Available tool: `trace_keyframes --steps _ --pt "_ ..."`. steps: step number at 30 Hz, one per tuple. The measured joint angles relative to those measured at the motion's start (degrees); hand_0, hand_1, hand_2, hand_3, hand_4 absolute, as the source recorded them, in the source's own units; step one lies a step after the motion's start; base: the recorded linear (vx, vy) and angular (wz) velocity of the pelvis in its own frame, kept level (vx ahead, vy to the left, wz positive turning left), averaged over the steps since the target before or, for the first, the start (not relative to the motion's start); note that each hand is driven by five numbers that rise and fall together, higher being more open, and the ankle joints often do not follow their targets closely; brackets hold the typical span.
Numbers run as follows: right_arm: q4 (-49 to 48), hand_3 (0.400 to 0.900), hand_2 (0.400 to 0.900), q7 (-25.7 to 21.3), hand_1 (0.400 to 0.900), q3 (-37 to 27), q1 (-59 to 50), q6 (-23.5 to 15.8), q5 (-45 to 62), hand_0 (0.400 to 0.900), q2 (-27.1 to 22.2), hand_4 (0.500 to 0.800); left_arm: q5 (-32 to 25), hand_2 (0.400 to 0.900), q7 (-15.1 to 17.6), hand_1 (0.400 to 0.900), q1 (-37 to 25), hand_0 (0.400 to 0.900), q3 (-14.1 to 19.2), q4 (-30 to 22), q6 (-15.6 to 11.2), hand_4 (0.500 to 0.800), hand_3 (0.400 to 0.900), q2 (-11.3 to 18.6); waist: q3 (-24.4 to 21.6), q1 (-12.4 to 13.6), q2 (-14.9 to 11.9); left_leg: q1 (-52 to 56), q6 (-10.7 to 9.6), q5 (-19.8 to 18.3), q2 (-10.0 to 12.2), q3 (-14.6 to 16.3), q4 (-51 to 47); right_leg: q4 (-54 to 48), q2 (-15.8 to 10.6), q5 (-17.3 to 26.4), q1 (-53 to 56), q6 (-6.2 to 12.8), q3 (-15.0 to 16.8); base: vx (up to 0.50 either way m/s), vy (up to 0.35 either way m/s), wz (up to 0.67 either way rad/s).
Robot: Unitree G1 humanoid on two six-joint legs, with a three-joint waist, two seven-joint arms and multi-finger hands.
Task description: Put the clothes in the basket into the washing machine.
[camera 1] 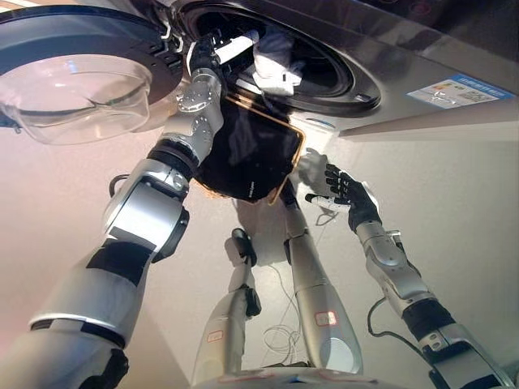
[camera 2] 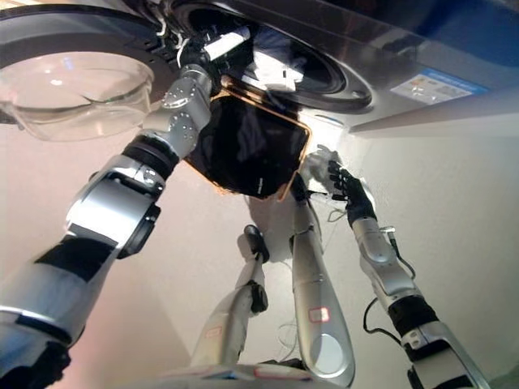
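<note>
The washing machine's round drum opening (camera 1: 324, 77) is at the top middle. My left hand (camera 1: 212, 55) is at the opening's left rim, with a white-tipped finger stretched straight into the drum. A black basket stands below that hand and wrist, in front of the machine. A pale grey-white garment (camera 1: 276, 61) lies inside the drum, just past the fingers. My right hand (camera 1: 345, 194) is lower right of the black basket, apart from it, with fingers spread and empty. The basket is in view.
The machine's open door (camera 1: 73, 73), with its clear glass bowl, swings out at the upper left, close to my left arm. The machine's grey front panel (camera 1: 422, 57) with a sticker (camera 1: 458, 89) runs along the top right. Pale floor lies below.
</note>
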Motion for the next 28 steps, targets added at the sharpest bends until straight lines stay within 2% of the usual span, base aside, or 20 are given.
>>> trace_keyframes --steps 18,21,28 --pt "0.49 0.9 0.9 -0.08 0.9 1.54 -0.24 -0.01 0.08 0.9 -0.27 0.8 1.08 0.9 0.3 0.9 1.08 0.9 0.04 -0.04 -0.03 0.8 0.9 -0.92 -0.02 0.21 0.03 0.91 -0.28 0.92 0.3 -2.0 -0.01 -0.01 -0.67 0.2 1.8 -0.31 -1.99 0.0 0.003 0.06" --pt "2.02 0.9 0.9 0.16 0.9 2.64 -0.43 -0.01 0.07 0.9 0.07 0.8 1.31 0.9 0.36 0.9 4.57 0.9 0.05 -2.5 -0.44 0.8 0.9 -1.3 -0.02 0.32 0.04 3.18 -0.31 0.87 0.6 -2.83 0.07 -0.05 -0.82 -0.54 4.66 -0.32 -3.09 0.05 -0.016 0.14" --pt "3.4 0.9 0.9 0.67 0.9 4.08 -2.8 0.78 0.02 0.9 -0.45 0.8 3.62 0.9 -0.17 0.9 20.56 0.9 0.06 -11.99 -2.58 0.8 0.9 -5.11 -0.03 1.88 -0.11 9.41 -1.31 0.38 2.67 -5.34 0.48 -0.51 -0.2 -1.93 12.6 -1.26 -6.37 0.04 0.005 0.11"
